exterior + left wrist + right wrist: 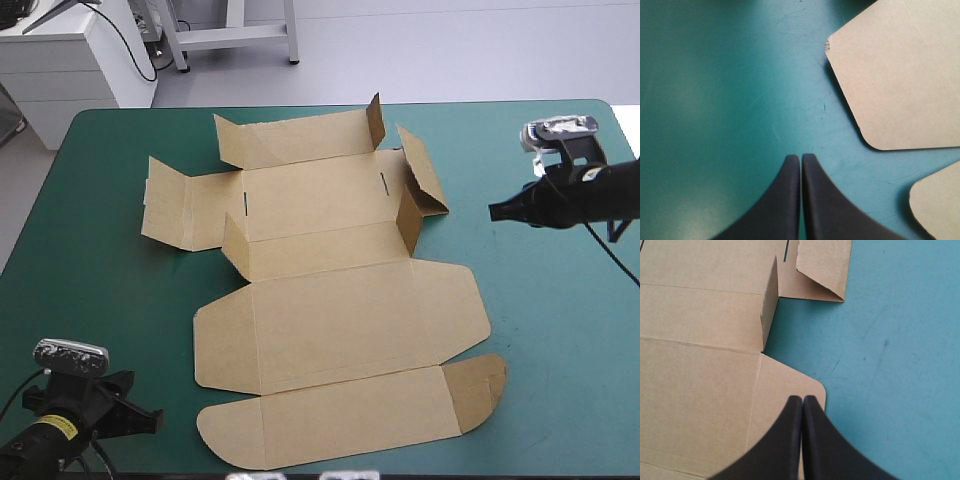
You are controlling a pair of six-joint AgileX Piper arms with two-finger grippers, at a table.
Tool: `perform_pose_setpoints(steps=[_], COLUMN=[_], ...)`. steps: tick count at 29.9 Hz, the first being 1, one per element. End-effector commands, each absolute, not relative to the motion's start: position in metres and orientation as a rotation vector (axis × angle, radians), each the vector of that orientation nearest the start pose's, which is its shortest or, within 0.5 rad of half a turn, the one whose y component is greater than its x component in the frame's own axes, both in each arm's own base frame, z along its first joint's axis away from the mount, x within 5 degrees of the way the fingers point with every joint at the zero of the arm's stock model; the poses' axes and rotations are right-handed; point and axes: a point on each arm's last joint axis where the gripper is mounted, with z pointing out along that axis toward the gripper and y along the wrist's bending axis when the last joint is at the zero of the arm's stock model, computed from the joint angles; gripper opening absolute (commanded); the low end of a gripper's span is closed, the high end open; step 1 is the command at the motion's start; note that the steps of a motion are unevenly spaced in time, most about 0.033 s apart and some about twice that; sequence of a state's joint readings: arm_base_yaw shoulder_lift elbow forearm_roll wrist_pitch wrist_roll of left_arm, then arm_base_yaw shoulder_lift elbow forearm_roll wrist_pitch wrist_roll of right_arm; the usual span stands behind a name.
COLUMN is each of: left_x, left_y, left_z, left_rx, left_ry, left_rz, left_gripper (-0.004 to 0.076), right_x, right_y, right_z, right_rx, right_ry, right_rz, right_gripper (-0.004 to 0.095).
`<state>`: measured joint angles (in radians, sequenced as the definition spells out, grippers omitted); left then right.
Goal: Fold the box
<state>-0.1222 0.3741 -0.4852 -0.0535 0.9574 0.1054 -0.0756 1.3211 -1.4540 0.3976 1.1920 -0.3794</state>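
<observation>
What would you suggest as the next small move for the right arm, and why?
Probably open the right gripper and ease it toward the raised flap just ahead. Its fingers are shut on nothing at the right edge of the box, which lies mostly flat with only a few flaps partly raised. The left gripper is shut too, off the box's near left corner.

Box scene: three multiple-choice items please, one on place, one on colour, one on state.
1. Where is the left gripper? A: over bare teal-green cover beside the box. B: over the box's middle. C: beyond the table's far edge.
2. What colour is the box? A: white. B: brown. C: red.
3. What state is the box in? A: finished tray. B: crumpled. C: mostly flat, a few flaps raised.
Key: 1 A, the left wrist view shows cover under it and the box off to the side. 2 B, brown board in the high view. 3 C, the panels lie flat and only the far flaps stand.
</observation>
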Motion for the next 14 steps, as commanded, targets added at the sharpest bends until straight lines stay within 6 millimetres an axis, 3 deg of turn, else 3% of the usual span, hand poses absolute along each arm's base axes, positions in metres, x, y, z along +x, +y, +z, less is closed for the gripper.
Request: perform_pose_setpoints(steps=[1, 5, 10, 14], left_x=[0.062, 0.062, 0.062, 0.062], left_y=[-0.012, -0.012, -0.012, -0.012], left_z=[0.283, 0.283, 0.283, 0.283], left_rx=[0.224, 0.224, 0.224, 0.224], left_ry=[2.245, 2.245, 2.245, 2.245], left_rz=[-0.086, -0.086, -0.086, -0.086], left_gripper=[-0.0008, -0.0008, -0.0008, -0.0008], right_x=[0.274, 0.295, 0.329, 0.347], right_y=[0.030, 0.058, 0.082, 0.097], right_z=[0.436, 0.435, 0.419, 0.400], right_rx=[-0.365, -0.456, -0.433, -0.464], right_ry=[2.363, 2.356, 2.387, 2.504], right_rz=[0.397, 0.399, 0.249, 0.347], right_gripper=[-0.0013, -0.0013, -0.0006, 0.0135])
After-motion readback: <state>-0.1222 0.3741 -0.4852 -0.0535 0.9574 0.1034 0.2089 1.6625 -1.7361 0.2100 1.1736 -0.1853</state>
